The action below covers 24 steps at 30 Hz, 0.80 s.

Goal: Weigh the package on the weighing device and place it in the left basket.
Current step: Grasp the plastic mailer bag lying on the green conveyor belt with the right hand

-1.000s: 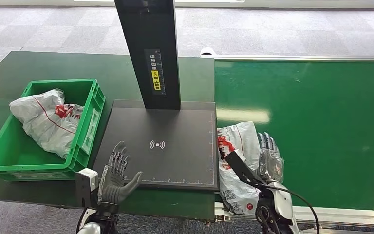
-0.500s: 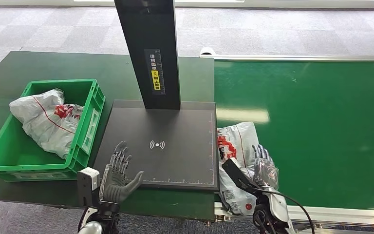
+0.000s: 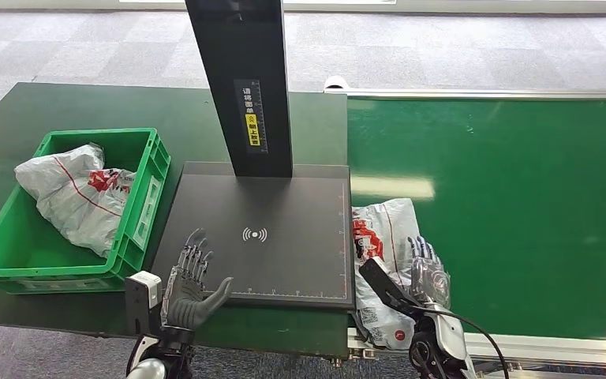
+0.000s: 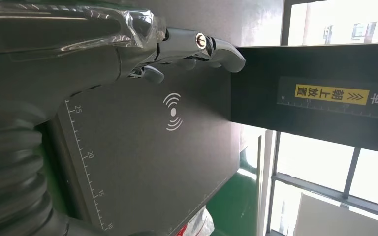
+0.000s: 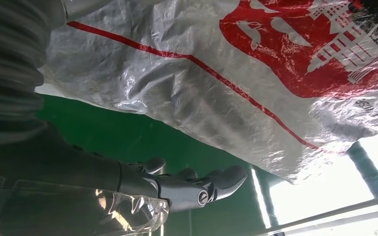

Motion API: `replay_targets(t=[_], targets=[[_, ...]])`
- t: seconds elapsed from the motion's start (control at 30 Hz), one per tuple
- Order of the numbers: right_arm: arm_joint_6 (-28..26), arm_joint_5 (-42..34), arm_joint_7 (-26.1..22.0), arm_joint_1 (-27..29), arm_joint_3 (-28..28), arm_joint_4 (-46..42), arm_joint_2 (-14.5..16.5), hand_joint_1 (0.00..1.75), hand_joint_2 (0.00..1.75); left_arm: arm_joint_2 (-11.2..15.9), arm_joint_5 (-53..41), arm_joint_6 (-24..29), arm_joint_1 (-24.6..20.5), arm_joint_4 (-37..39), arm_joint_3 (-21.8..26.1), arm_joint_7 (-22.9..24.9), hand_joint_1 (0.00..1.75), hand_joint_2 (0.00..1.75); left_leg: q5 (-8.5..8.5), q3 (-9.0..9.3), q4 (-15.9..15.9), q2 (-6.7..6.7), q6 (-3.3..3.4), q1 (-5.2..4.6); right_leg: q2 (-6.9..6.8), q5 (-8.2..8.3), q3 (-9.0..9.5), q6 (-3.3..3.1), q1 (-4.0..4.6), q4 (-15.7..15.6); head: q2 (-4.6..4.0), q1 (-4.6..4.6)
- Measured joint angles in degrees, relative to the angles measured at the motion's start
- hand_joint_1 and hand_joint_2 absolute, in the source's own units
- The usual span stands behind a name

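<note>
A white plastic package (image 3: 379, 245) with red print lies on the green conveyor belt, against the right edge of the black weighing platform (image 3: 284, 213). My right hand (image 3: 428, 268) stands open on the package's right side, fingers spread; the right wrist view has the package (image 5: 226, 78) close beside the fingers (image 5: 197, 184), with a strip of green belt between them. Over the platform's near left corner my left hand (image 3: 191, 278) is open and holds nothing; its fingers (image 4: 197, 46) stretch above the platform (image 4: 142, 147). The green basket (image 3: 138, 229) sits left of the platform.
Another white package (image 3: 75, 193) with red print lies in the green basket. A tall black post (image 3: 245, 87) with a yellow label rises from the platform's far edge. The wide green belt (image 3: 521, 205) stretches to the right, with a metal rail along its near edge.
My right hand has moved down along the package's right side over the last second, then held still. The left hand and the package have stayed where they were.
</note>
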Motion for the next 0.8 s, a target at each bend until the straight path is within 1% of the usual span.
replay_targets(t=[0.73,0.8], targets=[[0.02,-0.02,0.01,-0.05,0.0,0.26,0.01,0.0,1.75,0.02,0.0,0.02,-0.01,0.11,-0.01,0.0,0.0,1.75,0.0,0.0,0.0,0.0,0.0,0.0,0.0,0.0,0.0,0.0,0.0,0.0,0.0,0.0],[1.21,-1.14,0.24,-0.11,-0.02,0.48,0.09,0.0,1.75,0.02,0.03,-0.03,-0.05,0.13,-0.02,0.0,0.0,1.75,0.0,0.01,0.0,0.01,0.0,0.0,0.0,0.0,-0.01,0.0,0.0,0.0,0.0,0.0]])
